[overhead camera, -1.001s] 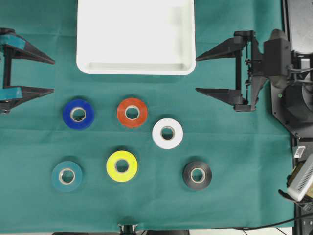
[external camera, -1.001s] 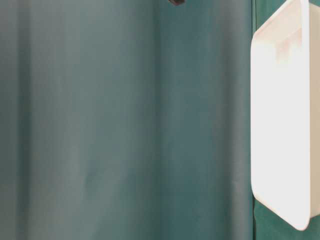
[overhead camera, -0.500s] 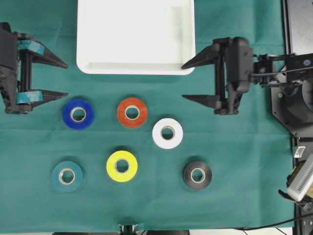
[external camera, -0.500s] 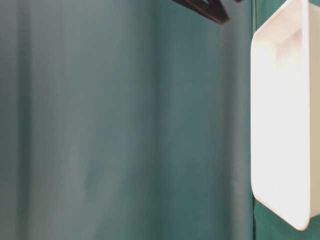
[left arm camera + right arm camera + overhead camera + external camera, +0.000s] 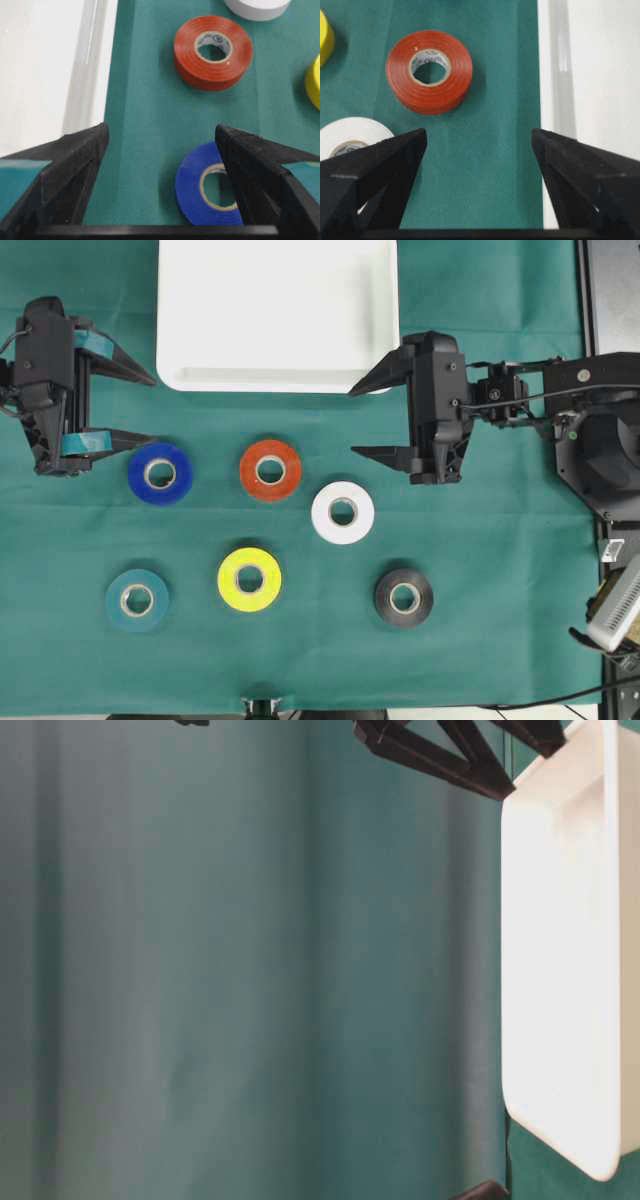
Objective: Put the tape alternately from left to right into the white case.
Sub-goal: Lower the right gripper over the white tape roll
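The white case [image 5: 278, 380] lies at the top middle of the green cloth. Below it sit six rolls of tape: blue [image 5: 138, 474], red-orange [image 5: 270, 449], white [image 5: 343, 533], teal [image 5: 115, 600], yellow [image 5: 249, 602] and black [image 5: 404, 619]. My left gripper [image 5: 152, 410] is open, just left of the case's lower left corner and above the blue roll. In the left wrist view the blue roll [image 5: 192, 190] lies partly under the right finger of the left gripper [image 5: 161, 129]. My right gripper [image 5: 352, 422] is open at the case's lower right corner, with bare cloth between its fingers [image 5: 478, 134].
The right wrist view shows the red-orange roll [image 5: 455, 80] ahead, the white roll [image 5: 350, 132] by the left finger and the case's rim [image 5: 555, 75] on the right. Robot base hardware [image 5: 600, 440] fills the right edge.
Both arms have swung in from the table's sides towards the middle. The left gripper has neared the blue roll and the right has reached the case's corner. Both stay open and the rolls have not moved.
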Robot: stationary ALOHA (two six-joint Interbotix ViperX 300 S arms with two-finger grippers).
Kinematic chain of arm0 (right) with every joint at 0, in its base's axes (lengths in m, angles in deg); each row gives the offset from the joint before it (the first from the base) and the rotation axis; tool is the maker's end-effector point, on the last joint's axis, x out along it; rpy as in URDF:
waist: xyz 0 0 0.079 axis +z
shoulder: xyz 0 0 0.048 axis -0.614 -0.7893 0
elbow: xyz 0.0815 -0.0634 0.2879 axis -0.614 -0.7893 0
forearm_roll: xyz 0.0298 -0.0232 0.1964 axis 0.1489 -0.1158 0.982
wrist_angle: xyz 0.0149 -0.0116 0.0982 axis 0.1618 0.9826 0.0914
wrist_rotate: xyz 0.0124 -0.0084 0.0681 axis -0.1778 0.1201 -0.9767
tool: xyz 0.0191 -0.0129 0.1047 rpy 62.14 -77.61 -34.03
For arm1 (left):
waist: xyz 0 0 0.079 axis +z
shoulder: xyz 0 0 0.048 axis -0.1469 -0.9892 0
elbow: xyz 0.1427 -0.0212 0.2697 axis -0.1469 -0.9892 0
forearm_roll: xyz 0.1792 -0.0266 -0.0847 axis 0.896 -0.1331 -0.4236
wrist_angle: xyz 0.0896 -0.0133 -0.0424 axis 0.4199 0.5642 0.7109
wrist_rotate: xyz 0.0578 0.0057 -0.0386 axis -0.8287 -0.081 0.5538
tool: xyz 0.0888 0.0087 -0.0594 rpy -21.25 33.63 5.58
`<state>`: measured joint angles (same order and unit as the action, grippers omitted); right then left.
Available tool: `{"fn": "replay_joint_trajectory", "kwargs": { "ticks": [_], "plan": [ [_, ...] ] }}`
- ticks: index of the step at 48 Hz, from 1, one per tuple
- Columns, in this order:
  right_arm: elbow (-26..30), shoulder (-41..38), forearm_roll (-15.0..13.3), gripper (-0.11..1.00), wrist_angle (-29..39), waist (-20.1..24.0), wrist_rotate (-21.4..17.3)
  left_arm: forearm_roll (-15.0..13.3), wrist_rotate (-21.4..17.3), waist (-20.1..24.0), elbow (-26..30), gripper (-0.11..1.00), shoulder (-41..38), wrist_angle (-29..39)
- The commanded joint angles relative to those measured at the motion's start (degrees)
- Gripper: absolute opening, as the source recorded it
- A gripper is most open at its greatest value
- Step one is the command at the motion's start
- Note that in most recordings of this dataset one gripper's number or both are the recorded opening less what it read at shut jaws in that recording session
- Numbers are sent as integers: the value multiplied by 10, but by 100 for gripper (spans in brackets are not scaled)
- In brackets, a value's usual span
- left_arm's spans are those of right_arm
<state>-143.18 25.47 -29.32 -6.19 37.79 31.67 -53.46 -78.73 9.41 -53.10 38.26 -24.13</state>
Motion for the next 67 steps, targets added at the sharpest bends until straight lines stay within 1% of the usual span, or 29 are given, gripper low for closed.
{"fn": "replay_joint_trajectory", "kwargs": {
  "ticks": [1, 12, 28, 31, 39, 49, 57, 67],
  "plan": [
    [13, 4, -1, 81, 1, 2, 0, 0, -1, 2, 12, 94, 7, 1],
    [12, 4, -1, 81, 8, 17, -1, 0, -1, 2, 11, 94, 8, 3],
    [11, -2, -1, 81, 8, 76, -2, 0, -2, 2, 12, 94, 8, 3],
    [11, -3, 0, 81, 9, 82, -2, -1, -2, 2, 12, 94, 8, 3],
    [11, -8, -1, 81, 12, 83, -3, 0, -2, 2, 12, 94, 8, 3],
    [26, -42, -1, 81, 25, 83, -3, 0, -2, 2, 11, 94, 8, 3],
    [54, -88, -1, 81, 47, 83, -3, -1, -2, 2, 10, 94, 8, 4],
    [95, -141, -1, 81, 96, 83, -3, 0, -2, 2, 6, 94, 8, 3]
  ]
}}
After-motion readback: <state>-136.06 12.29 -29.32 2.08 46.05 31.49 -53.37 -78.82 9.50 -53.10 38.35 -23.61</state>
